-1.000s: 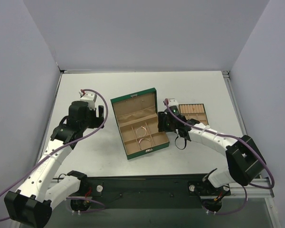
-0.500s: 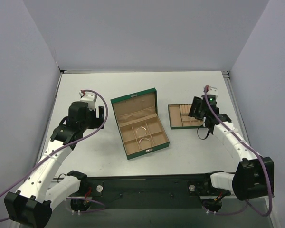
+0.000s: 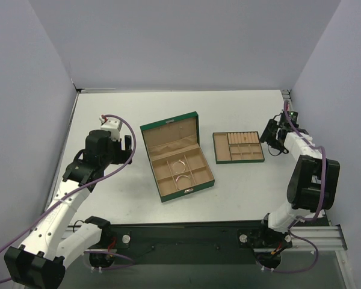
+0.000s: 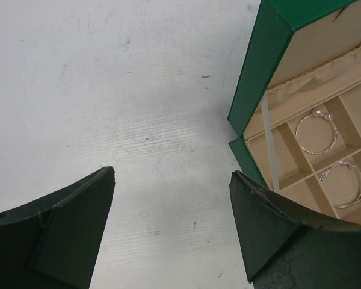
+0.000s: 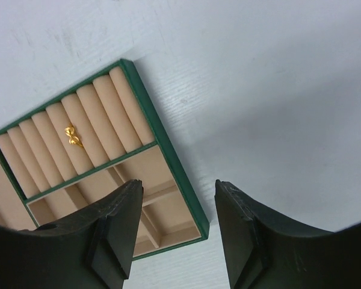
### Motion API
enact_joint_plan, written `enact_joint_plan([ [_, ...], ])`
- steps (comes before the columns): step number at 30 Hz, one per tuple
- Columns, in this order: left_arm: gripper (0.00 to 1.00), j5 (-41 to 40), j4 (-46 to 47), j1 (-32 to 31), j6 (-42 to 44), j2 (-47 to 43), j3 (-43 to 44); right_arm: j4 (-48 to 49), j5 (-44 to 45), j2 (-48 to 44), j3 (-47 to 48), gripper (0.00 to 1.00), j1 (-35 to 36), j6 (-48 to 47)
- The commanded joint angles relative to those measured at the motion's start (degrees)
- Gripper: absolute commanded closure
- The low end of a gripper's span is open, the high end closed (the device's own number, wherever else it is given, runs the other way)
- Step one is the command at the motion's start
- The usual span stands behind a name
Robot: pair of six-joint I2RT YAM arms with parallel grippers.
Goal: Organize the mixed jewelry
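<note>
Hovering both grippers empty-handed beside the jewelry cases.
Left gripper point(image 4: 171, 177) jaws wide, holding nothing, left of green box point(image 4: 253, 78) mid-table point(image 3: 108, 108); silvery hoops point(image 4: 317, 112) in its compartments. Right gripper point(image 5: 177, 191) half-open, empty, near right edge; gold ring point(image 5: 74, 136) on tray point(image 5: 168, 153) rolls.

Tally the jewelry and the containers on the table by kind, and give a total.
Silvery hoops: 2, each in its own compartment of the box
Gold piece: 1, on the tray's ring rolls
Green containers: 2, the box and the tray
Total: 5
</note>
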Motion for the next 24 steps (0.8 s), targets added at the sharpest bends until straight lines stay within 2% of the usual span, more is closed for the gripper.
enact_joint_plan([
  [1,0.13,0.96,1.54,0.35,0.36,-1.14,0.08,-3.89,-4.81,1.81,2.58,0.51,-0.37,-2.63],
  [4,0.13,1.40,1.54,0.35,0.45,-0.97,-0.01,-3.89,-6.04,3.75,3.11,0.60,-0.46,-4.39],
  [11,0.13,2.46,1.71,0.35,0.62,-0.79,-0.01,-2.48,-3.06,5.51,2.24,0.62,-0.46,-6.24],
  [24,0.13,3.25,1.89,0.35,0.80,-0.26,-0.10,2.53,-3.67,10.34,1.53,0.67,-0.29,-5.98],
])
